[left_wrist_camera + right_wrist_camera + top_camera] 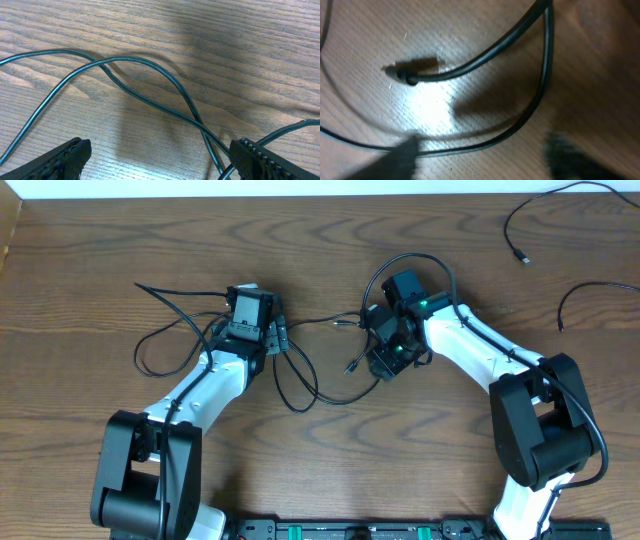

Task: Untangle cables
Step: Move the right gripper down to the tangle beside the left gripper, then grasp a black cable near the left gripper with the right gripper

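Left end effector (pixel 160 152) spread; right end effector (pixel 482 150) spread | two cables (pixel 509 228) apart, top-right

Two arms: left arm (pixel 205 385), right arm (pixel 470 345); two separate black cables (pixel 508 225); tangled cables (pixel 320 321), count unclear

The left arm (pixel 200 385) and right arm (pixel 466 340) lean inward, jaws parted.

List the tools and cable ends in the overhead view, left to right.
left tool → loose plug end → right tool → top-right cable's plug → far-right cable's end
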Controlling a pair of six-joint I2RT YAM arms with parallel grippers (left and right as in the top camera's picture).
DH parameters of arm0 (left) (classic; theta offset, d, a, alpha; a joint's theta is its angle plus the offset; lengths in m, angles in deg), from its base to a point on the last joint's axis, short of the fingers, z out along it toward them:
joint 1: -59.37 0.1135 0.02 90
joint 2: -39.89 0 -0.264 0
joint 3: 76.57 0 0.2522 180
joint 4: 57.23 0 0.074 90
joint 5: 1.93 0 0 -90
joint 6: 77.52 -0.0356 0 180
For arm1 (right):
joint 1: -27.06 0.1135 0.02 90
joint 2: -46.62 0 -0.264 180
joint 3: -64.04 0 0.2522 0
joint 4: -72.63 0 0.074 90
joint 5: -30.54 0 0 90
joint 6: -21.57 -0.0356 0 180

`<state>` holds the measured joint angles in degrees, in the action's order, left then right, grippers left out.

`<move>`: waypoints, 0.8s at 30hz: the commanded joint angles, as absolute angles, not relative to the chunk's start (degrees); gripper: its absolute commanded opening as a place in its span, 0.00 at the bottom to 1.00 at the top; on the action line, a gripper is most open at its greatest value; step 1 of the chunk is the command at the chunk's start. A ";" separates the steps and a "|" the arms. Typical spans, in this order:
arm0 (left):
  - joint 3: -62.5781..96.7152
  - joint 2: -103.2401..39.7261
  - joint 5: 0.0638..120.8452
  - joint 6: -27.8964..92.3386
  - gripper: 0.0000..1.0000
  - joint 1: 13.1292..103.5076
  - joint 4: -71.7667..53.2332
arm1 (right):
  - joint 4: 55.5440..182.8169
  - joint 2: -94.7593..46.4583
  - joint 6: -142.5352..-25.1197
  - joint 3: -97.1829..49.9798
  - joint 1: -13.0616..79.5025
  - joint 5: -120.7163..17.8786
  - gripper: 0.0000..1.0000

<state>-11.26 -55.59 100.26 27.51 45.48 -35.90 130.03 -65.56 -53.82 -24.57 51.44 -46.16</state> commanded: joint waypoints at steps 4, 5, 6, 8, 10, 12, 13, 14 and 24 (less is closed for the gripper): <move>-11.32 -55.59 101.20 27.82 0.93 45.70 -35.83 | 129.09 -65.34 -64.13 -25.78 49.32 -45.59 0.99; -11.32 -55.59 101.20 27.84 0.93 45.70 -35.83 | 129.07 -65.34 -66.08 -25.93 49.08 -45.59 0.99; -11.32 -55.59 101.20 27.82 0.93 45.70 -35.83 | 129.09 -65.34 -69.75 -25.95 48.77 -45.33 0.99; -11.32 -55.59 101.20 27.84 0.93 45.70 -35.83 | 130.12 -65.36 -76.16 -25.89 48.64 -42.95 0.99; -11.32 -55.59 101.20 27.84 0.93 45.70 -35.83 | 130.34 -65.36 -79.35 -25.80 48.84 -38.12 0.99; -11.32 -55.59 101.20 27.84 0.93 45.70 -35.83 | 129.88 -65.36 -81.49 -25.80 49.25 -33.16 0.99; -11.32 -55.59 101.20 27.84 0.93 45.70 -35.83 | 129.64 -65.36 -82.76 -25.80 49.47 -31.74 0.99; -11.32 -55.59 101.20 27.84 0.93 45.70 -35.83 | 128.74 -65.38 -84.50 -25.80 49.69 -30.53 0.99; -11.32 -55.59 101.17 27.84 0.93 45.70 -35.83 | 124.74 -65.47 -108.07 -25.80 52.49 -44.89 0.99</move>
